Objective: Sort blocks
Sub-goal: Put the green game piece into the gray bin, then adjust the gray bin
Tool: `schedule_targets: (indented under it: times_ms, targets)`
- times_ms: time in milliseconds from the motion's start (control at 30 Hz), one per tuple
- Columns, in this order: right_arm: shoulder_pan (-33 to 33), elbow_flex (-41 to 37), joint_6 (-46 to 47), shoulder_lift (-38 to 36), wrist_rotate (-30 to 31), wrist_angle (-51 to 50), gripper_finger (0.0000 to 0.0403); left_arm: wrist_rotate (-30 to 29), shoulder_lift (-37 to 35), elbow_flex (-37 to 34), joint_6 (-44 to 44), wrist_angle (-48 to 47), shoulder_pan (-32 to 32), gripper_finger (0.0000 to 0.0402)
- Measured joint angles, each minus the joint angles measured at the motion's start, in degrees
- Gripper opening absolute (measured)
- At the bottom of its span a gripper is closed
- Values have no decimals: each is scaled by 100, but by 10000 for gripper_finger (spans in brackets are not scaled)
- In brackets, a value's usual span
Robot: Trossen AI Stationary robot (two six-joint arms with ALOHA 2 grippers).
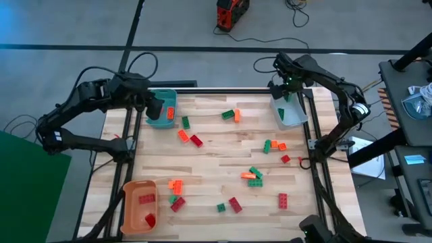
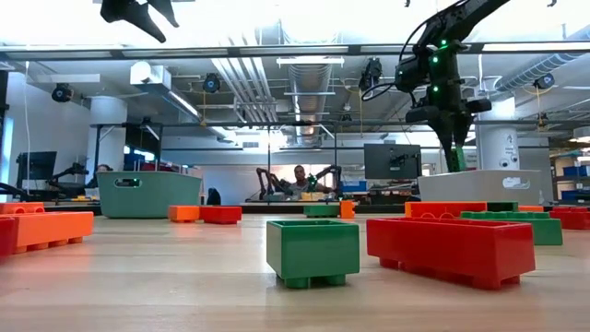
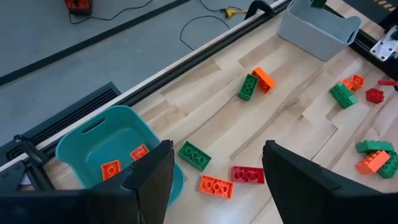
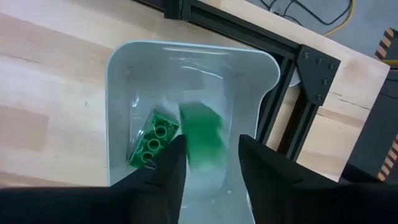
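Left gripper (image 3: 214,177) raised, fingers (image 3: 152,180) spread; right gripper (image 4: 208,168) pointing down, fingers parted.

1. Both arms are dark, near-black, built of slim jointed segments.
2. Black cables loop along the left arm (image 1: 81,111) and the right arm (image 1: 337,94).
3. Green lights glow near the right hand (image 2: 441,55).
4. Each hand's fingers (image 3: 149,180) are broad, dark and matte.

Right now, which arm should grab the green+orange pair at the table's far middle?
Toss-up, slight lean left: left gripper is open and empty, with the pair in view ahead. Right gripper is over the grey bin, dropping a green block.
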Motion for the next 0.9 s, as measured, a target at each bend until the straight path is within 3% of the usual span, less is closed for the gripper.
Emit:
schedule_targets:
  times_ms: [467, 900]
  targets:
    - [59, -2, 42, -290, -94, 48, 177, 45, 2, 0, 0, -79, 0, 220]
    - [592, -2, 458, -1423, -320, -164, 127, 57, 2, -2, -76, -323, 0, 220]
